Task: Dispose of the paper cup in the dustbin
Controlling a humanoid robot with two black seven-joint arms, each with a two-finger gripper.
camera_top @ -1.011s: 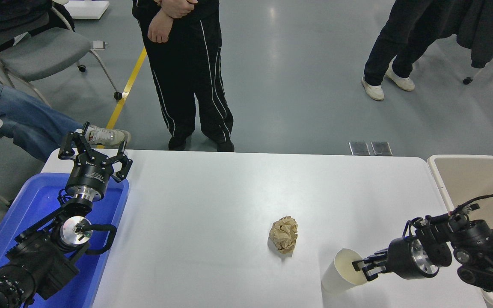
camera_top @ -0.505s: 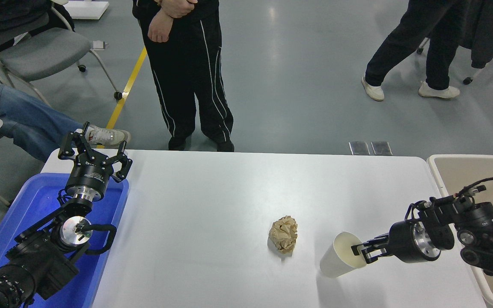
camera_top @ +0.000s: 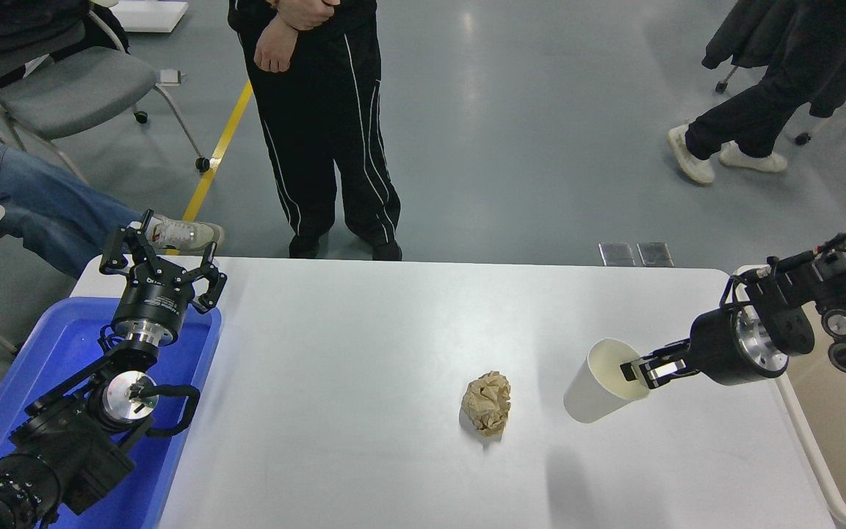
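One paper cup (camera_top: 603, 382) — in right pincer (camera_top: 637, 371), aloft.

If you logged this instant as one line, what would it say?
right gripper: shut on paper cup rim, lifted | dustbin: right of cup, cup not in | left gripper: parked over blue bin

Bare table (camera_top: 393, 353) between cup-holding right gripper (camera_top: 640, 369) and dustbin (camera_top: 805, 433) – paper ball (camera_top: 487, 402) leftward

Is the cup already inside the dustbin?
No, the cup hangs above the table, pinched at its rim by the right claw, left of the dustbin.
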